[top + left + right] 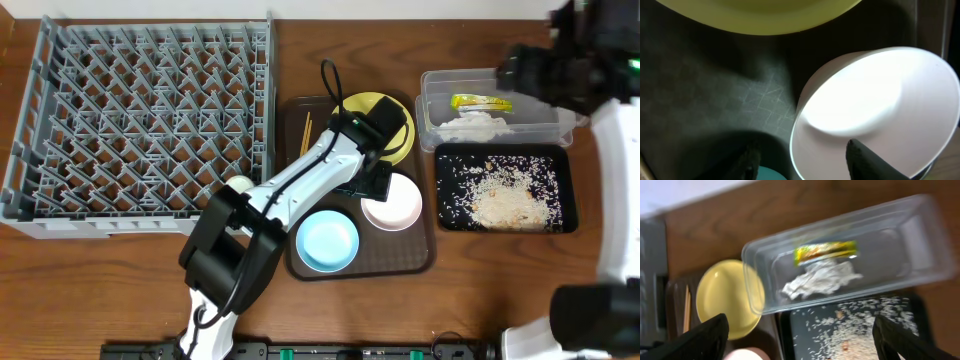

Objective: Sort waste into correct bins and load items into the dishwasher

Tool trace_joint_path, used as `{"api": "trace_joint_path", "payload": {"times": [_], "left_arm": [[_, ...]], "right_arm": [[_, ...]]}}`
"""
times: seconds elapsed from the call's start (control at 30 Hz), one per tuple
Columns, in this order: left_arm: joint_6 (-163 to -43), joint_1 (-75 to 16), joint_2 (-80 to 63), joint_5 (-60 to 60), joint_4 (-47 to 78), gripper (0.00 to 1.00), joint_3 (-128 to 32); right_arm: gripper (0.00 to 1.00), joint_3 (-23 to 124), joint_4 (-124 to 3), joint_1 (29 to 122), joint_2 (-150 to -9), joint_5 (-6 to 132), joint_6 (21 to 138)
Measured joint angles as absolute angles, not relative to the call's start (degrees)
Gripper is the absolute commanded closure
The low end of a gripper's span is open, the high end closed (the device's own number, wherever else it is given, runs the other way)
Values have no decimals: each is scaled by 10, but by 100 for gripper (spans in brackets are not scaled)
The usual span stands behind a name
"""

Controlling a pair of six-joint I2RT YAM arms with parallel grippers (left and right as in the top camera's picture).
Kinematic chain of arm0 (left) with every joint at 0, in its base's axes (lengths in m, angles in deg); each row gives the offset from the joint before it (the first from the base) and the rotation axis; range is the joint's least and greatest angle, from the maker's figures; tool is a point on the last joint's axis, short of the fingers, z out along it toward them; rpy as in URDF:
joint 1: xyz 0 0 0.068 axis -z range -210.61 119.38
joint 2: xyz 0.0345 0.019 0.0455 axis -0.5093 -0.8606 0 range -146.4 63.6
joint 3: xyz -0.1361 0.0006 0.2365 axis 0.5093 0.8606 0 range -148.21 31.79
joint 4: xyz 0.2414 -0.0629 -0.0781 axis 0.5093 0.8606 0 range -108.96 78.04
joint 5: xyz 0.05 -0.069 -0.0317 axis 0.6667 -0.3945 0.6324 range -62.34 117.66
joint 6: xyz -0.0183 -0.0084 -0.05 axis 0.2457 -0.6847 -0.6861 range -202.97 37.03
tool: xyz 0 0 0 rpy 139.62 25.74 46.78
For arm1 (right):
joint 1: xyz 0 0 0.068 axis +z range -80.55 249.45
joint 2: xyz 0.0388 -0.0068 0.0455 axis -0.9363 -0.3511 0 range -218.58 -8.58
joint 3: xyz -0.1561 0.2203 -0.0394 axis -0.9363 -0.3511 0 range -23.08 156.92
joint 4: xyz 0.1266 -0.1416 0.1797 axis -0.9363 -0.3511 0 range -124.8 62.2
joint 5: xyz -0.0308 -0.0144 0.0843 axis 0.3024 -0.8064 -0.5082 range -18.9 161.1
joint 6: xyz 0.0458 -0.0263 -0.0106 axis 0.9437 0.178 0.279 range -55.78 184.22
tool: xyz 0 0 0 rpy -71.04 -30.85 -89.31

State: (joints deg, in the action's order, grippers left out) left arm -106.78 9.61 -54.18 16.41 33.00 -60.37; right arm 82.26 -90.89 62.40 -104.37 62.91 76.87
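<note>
My left gripper [805, 157] is open, with the pinkish-white bowl [875, 110] just in front of it on the brown tray [715, 100]. I should put one finger inside the rim and squeeze softly.

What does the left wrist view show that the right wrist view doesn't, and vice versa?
Left wrist only: an edge of the light blue bowl. Right wrist only: the clear plastic rectangular tub holding the yellow-green foil wrapper and crumpled white paper, and the shallow black tray of rice scraps. Both: the round yellow plate and, likely, the pinkish-white bowl.
</note>
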Motion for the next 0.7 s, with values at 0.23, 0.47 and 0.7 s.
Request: {"api": "trace_joint_path", "payload": {"times": [0.23,0.47,0.7], "left_arm": [[-1074,96,-546,164,330,54,-604],[-1086,92,-556,160,326,60,-604],[-1125,92,-556,165,285,65,-604]], "right_arm": [[1,825,-910,570,-1013,628,789],[1,825,-910,568,-1015,626,797],[1,825,-910,568,-1015,626,798]]}}
